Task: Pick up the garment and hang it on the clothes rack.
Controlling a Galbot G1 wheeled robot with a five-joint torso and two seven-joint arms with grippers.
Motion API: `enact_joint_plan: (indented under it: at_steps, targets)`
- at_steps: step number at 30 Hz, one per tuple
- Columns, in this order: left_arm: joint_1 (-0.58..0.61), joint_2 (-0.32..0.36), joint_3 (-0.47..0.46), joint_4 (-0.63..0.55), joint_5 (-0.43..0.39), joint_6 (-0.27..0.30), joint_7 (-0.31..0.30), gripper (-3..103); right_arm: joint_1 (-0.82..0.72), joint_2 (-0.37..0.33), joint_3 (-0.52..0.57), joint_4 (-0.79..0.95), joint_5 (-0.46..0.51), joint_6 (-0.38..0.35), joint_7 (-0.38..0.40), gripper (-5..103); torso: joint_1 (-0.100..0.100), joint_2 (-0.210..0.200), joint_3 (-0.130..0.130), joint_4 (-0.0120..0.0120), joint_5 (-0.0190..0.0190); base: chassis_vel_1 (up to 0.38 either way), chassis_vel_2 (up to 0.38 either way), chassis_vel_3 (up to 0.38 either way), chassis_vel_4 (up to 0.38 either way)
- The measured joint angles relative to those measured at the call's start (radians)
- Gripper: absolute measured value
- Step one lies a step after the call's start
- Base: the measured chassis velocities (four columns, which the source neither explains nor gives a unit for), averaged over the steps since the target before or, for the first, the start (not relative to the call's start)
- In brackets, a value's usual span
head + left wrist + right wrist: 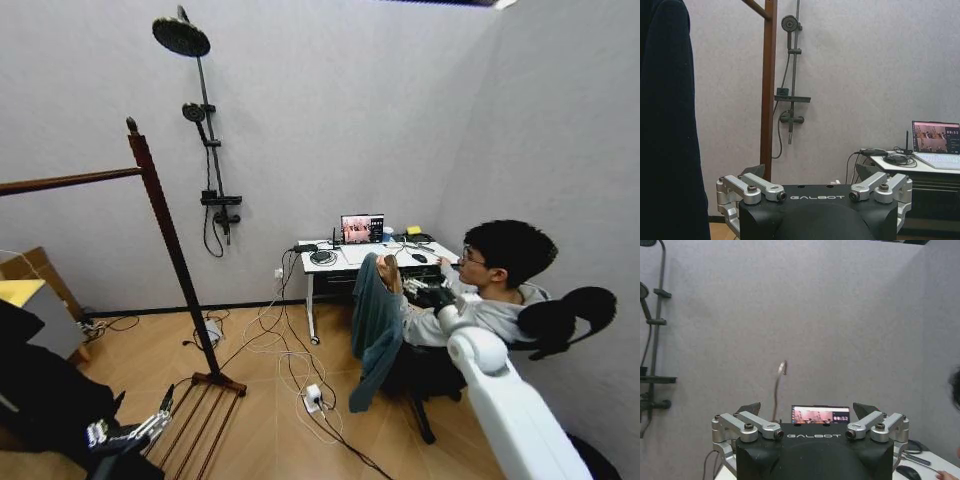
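The dark teal garment (375, 330) hangs in front of a seated person, whose hand (389, 270) holds it up by its top. My right gripper (432, 296) reaches toward it, just beside that hand, and it is open. In the right wrist view the right gripper (807, 409) has its fingers spread wide, and a thin metal hanger hook (782, 368) rises beyond them. The clothes rack (165, 240) stands at the left, with its top bar (70, 180) running off the left edge. My left gripper (130, 433) waits low beside the rack's base, open (811, 172).
A black coat (40, 390) hangs at the lower left, close to my left arm (670, 130). A desk (335, 258) with a laptop (362, 229) stands against the back wall. Cables and a power strip (313, 396) lie on the floor. A shower fixture (205, 130) is on the wall.
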Motion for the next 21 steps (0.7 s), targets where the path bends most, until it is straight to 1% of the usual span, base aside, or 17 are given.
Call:
enact_joint_plan:
  at_steps: [1, 3, 7, 9, 10, 12, 15, 17, 21]
  targets:
    - [0.0, 0.0, 0.0, 0.0, 0.0, 0.0, 0.0, 100, 0.0, 0.0, 0.0, 0.0, 0.0, 0.0, 0.0, 100, 0.0, 0.0, 0.0, 0.0, 0.0, 0.0, 0.0, 0.0, 0.0]
    - [0.0, 0.0, 0.0, 0.0, 0.0, 0.0, 0.0, 100, 0.029, -0.001, -0.03, -0.009, 0.046, 0.002, -0.02, 100, 0.0, 0.0, 0.0, -0.0003, 0.0002, 0.0, 0.0, 0.0, 0.0]
    - [0.0, 0.0, 0.0, 0.0, 0.0, 0.0, 0.0, 100, 0.048, 0.01, -0.062, -0.016, 0.06, -0.015, -0.016, 100, 0.0, 0.0, 0.0, -0.0004, 0.0001, 0.0, 0.0, 0.0, 0.0]
    - [0.0, 0.0, 0.0, 0.0, 0.0, 0.0, 0.0, 100, 0.07, 0.032, -0.086, -0.042, 0.056, -0.035, 0.018, 100, 0.0, 0.0, 0.0, -0.0004, 0.0002, 0.0, 0.0, 0.0, 0.0]
    - [0.0, 0.0, 0.0, 0.0, 0.0, 0.0, 0.0, 100, 0.07, 0.032, -0.086, -0.042, 0.056, -0.035, 0.018, 100, 0.0, 0.0, 0.0, -0.0004, 0.0002, 0.0, 0.0, 0.0, 0.0]
    - [0.0, 0.0, 0.0, 0.0, 0.0, 0.0, 0.0, 100, 0.093, 0.057, -0.104, -0.069, 0.041, -0.06, 0.063, 100, 0.0, 0.0, 0.0, -0.0003, 0.0001, 0.0, 0.0, 0.0, 0.0]
    - [0.0, 0.0, 0.0, 0.0, 0.0, 0.0, 0.0, 100, 0.1, 0.064, -0.112, -0.079, 0.039, -0.067, 0.078, 100, 0.0, 0.0, 0.0, -0.0004, 0.0001, 0.0, 0.0, 0.0, 0.0]
    - [0.0, 0.0, 0.0, 0.0, 0.0, 0.0, 0.0, 100, 0.115, 0.079, -0.129, -0.102, 0.034, -0.077, 0.11, 100, 0.0, 0.0, 0.0, -0.0004, 0.0001, 0.0, 0.0, 0.0, 0.0]
    - [0.0, 0.0, 0.0, 0.0, 0.0, 0.0, 0.0, 100, 0.13, 0.091, -0.14, -0.131, 0.023, -0.079, 0.11, 101, 0.0, 0.0, 0.0, -0.0003, 0.0001, 0.0, 0.0, 0.0, 0.0]
